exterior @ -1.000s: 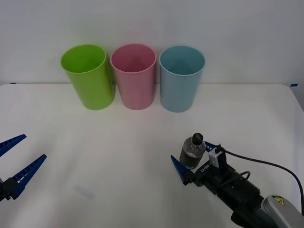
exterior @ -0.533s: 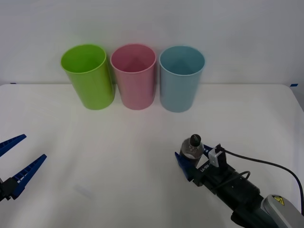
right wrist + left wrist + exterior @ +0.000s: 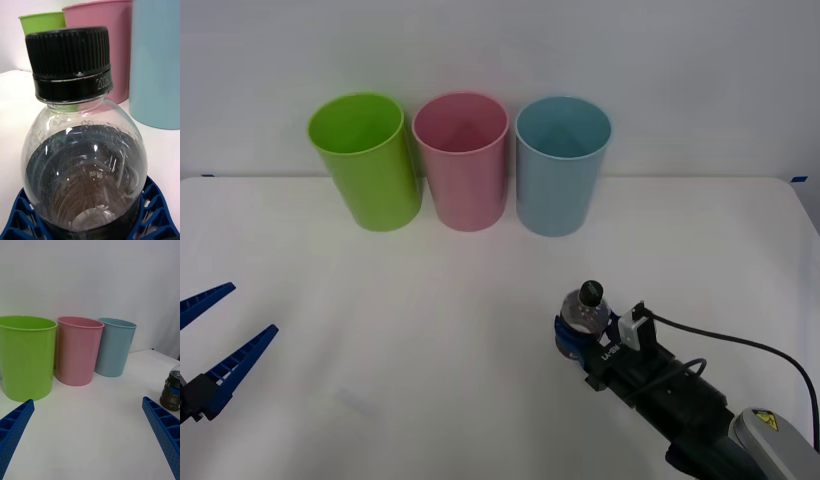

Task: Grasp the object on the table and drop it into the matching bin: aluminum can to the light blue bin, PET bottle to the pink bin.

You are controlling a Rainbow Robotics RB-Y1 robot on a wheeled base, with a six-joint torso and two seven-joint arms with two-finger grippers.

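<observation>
1. Your bottle (image 3: 585, 316) stands on the table (image 3: 430, 330), front right, well short of the bins, with the right gripper (image 3: 580, 338) around its middle.
2. What's just changed: a second ago the blue fingers stood visibly apart either side of it; now they've drawn in and hug the label. In the right wrist view the ribbed fingers (image 3: 152, 213) press in around the bottle's (image 3: 84, 157) middle, so you've got it gripped, by the look of it.
3. That means the grasp step looks done; lifting comes next.
4. The bottle's upright: long axis vertical, black cap (image 3: 69, 62) pointing up, base on the table.
5. Target's the pink bin (image 3: 461, 160), middle of the row, between the green bin (image 3: 365, 160) and the blue bin (image 3: 561, 165), up and left of the bottle.
6. Your left gripper (image 3: 210, 345) waits at the near left, fingers spread wide and holding nothing.
</observation>
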